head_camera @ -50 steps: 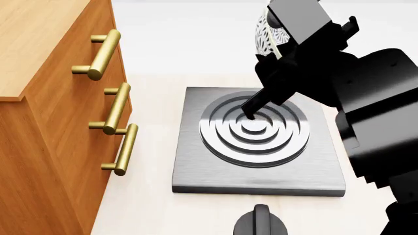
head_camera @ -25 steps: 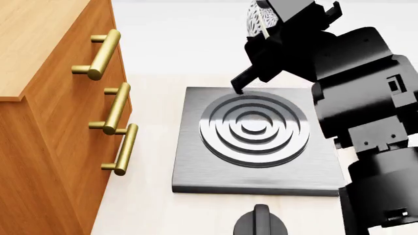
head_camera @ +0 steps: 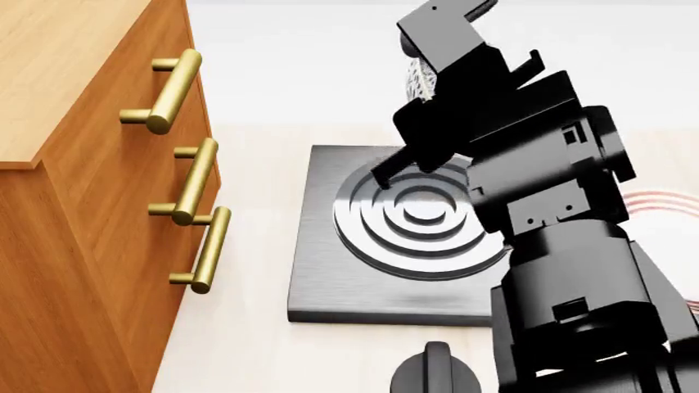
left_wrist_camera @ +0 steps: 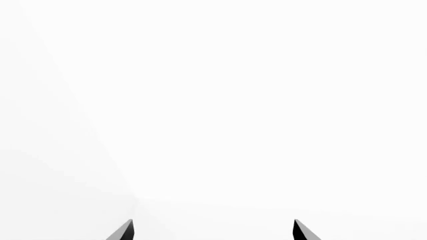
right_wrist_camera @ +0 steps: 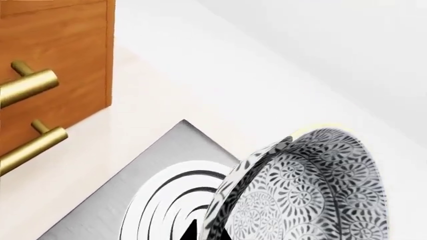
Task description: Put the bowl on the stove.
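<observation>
The bowl [right_wrist_camera: 313, 192], white with a grey speckled floral pattern, is tilted on its edge. My right gripper [right_wrist_camera: 207, 234] is shut on the bowl's rim, one dark fingertip on each side of the wall. In the head view only a sliver of the bowl [head_camera: 415, 82] shows behind the black right arm, held above the far side of the stove [head_camera: 327, 278]. One finger of the right gripper [head_camera: 391, 169] points down over the burner rings [head_camera: 421, 237]. The stove [right_wrist_camera: 93, 212] also lies under the bowl in the right wrist view. My left gripper [left_wrist_camera: 212, 233] is open, facing plain white.
A wooden cabinet [head_camera: 77, 205] with brass bar handles [head_camera: 195, 184] stands close along the stove's left side. A small black round knob [head_camera: 435, 372] sits in front of the stove. A plate with red rim rings [head_camera: 660, 201] peeks out behind the right arm.
The right arm has swung left with the bowl in its grip. The arm now covers the stove's right part. The finger hangs lower over the rings than half a second ago.
</observation>
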You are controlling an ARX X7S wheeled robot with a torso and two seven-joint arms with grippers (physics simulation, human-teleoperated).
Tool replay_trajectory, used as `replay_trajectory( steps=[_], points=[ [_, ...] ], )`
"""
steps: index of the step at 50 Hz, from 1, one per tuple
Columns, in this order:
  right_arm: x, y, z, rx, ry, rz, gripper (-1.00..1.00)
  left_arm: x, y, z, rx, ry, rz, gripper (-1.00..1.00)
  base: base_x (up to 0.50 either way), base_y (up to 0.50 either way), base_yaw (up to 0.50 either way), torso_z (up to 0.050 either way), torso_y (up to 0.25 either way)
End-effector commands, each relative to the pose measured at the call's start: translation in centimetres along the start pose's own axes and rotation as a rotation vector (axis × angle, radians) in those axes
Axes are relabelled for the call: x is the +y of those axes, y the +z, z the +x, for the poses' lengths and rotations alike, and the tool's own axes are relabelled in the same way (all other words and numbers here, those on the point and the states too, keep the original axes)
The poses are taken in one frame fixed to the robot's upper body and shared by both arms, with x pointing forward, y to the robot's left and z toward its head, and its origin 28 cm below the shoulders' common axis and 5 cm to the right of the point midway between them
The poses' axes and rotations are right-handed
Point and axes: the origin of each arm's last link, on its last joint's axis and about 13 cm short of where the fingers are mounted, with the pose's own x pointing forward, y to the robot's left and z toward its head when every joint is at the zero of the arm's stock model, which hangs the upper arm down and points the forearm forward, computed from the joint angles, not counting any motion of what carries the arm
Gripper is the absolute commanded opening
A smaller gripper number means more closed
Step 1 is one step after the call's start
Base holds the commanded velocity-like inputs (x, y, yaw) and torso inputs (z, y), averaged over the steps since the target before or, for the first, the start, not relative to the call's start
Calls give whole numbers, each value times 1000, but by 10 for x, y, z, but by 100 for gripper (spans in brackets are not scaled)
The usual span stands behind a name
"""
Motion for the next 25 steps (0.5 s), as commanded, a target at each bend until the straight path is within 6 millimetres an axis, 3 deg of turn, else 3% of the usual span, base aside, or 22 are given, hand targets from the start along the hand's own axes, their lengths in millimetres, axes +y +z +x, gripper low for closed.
replay_trajectory(
  steps=[1, 15, 21, 25],
  points=[
    [5, -2, 3, 51, -23, -10, -100, 0, -2, -1, 7, 4, 13, 100, 0, 0, 0, 0, 0],
    [6, -2, 3, 44, -18, -8, -100, 0, -4, -2, 13, 8, 59, 100, 0, 0, 0, 0, 0],
    [6, -2, 4, 42, -12, -8, -100, -1, -4, -2, 13, 0, 58, 100, 0, 0, 0, 0, -232],
    [6, -1, 3, 37, -12, -4, -100, 0, -3, -2, 8, 13, 47, 100, 0, 0, 0, 0, -17]
  ],
)
